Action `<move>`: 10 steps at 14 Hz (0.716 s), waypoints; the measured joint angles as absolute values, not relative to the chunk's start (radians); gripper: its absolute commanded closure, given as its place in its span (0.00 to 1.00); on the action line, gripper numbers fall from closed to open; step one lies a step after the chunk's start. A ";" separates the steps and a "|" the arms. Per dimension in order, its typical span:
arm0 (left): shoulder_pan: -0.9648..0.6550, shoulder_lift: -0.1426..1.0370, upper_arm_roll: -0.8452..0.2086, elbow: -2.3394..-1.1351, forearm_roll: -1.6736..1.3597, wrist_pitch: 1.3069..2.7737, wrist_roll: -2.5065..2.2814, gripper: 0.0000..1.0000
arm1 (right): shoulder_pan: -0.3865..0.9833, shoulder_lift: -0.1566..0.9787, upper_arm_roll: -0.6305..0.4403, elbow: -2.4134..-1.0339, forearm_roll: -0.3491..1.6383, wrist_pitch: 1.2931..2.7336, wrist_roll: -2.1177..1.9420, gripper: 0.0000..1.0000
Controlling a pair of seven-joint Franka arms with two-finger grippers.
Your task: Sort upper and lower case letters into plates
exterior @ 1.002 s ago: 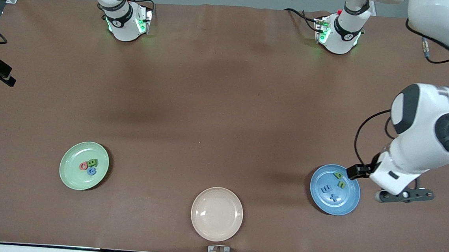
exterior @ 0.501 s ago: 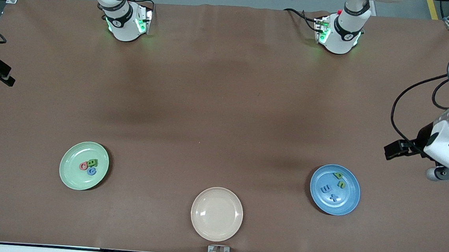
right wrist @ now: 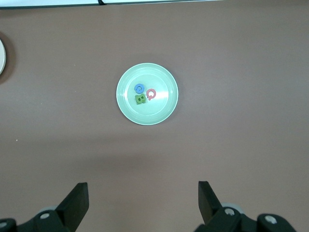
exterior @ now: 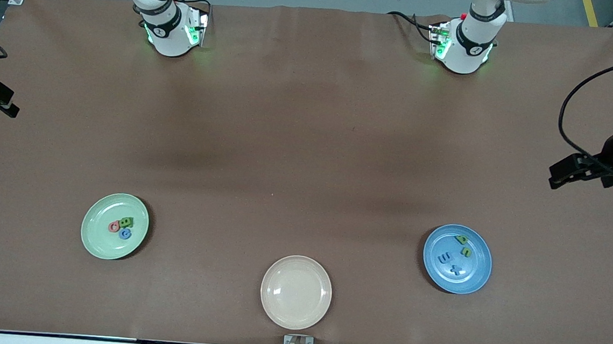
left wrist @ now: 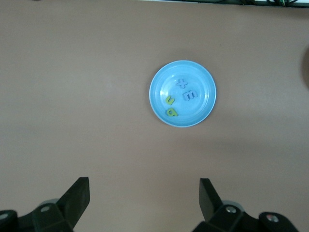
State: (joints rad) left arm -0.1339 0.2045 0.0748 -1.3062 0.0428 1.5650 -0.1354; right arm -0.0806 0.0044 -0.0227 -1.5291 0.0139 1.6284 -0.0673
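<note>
**Letters lie sorted in two plates, both grippers spread wide**

Front view: a brown table point(exterior: 309, 140) holds three round plates near the front camera. The mint green plate point(exterior: 114, 226), toward the right arm's end, carries a red letter point(exterior: 114, 227), a green letter point(exterior: 127, 222) and a blue letter point(exterior: 125, 233), clustered close together. The blue plate point(exterior: 457, 258), toward the left arm's end, carries two green letters point(exterior: 463, 245) and two blue letters point(exterior: 450, 263). A cream plate point(exterior: 296, 292) lies between them, nearest the camera. The left arm's wrist shows at the table's edge, high over the left arm's end.

Left wrist view: the left gripper point(left wrist: 144, 193) hangs high over the table, fingers point(left wrist: 77, 195) spread wide, holding nothing. The blue plate lies well apart from it below.

Right wrist view: the right gripper point(right wrist: 143, 195) is likewise high over the table, fingers point(right wrist: 207, 198) wide and holding nothing, with the mint green plate well apart below.
</note>
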 measured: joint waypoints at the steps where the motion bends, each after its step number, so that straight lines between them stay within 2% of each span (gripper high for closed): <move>1: -0.122 0.190 0.075 -1.307 0.043 1.542 -0.113 0.00 | -0.081 0.004 -0.023 -1.529 0.014 1.628 -0.067 0.00; 5: -0.070 0.139 0.038 -1.337 0.041 1.473 -0.057 0.00 | -0.081 0.004 -0.023 -1.529 0.014 1.628 -0.067 0.00; 10: 0.003 0.044 -0.046 -1.473 0.024 1.491 -0.058 0.00 | -0.081 0.004 -0.023 -1.529 0.014 1.628 -0.067 0.00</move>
State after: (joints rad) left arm 0.0031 0.0444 -0.0458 -1.4728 0.0236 1.4909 -0.0585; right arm -0.0806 0.0045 -0.0226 -1.5290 0.0139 1.6281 -0.0673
